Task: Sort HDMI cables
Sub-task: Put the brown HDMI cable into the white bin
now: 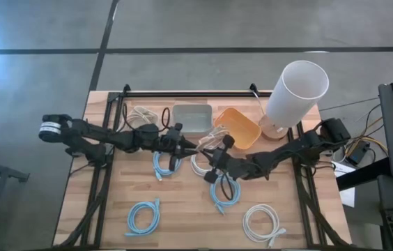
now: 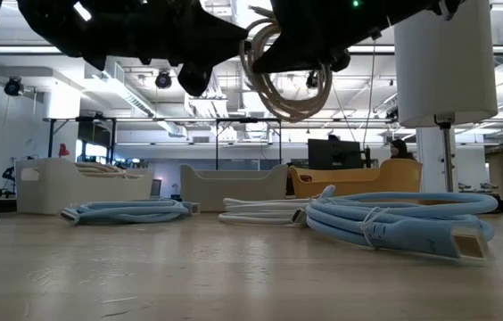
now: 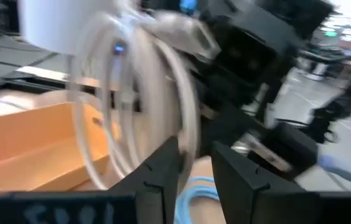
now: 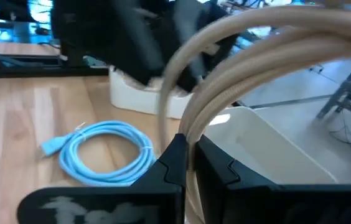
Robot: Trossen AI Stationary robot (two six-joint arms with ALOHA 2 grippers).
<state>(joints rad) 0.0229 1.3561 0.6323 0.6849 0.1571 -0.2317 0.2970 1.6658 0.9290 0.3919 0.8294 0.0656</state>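
Observation:
A beige HDMI cable coil [image 2: 289,78] hangs upright in the air over the middle of the table. My right gripper [image 4: 191,148], reaching in from the table's right, is shut on it. My left gripper [image 3: 197,155] comes level from the left and is open, with the coil's rim [image 3: 190,118] just ahead of its fingertips. Blue coils [image 1: 162,164] [image 1: 144,215] [image 1: 224,193] and white coils [image 1: 200,164] [image 1: 263,223] lie flat on the wood. Another beige cable lies in the white bin [image 1: 141,115]. My left gripper: I cannot tell whether its fingers touch the coil's rim. My right gripper pinches several strands of the coil's rim [image 4: 195,127] between its two fingers, coming from the table's right and slanting a little downward. The coil hangs upright below the fingers, lifted clear of the table.
Along the far edge stand a white bin, a grey bin [image 1: 191,117] and an orange bin [image 1: 240,127]. A tall white cylinder [image 1: 294,90] stands at the far right. Free wood lies at the near centre, between the flat coils.

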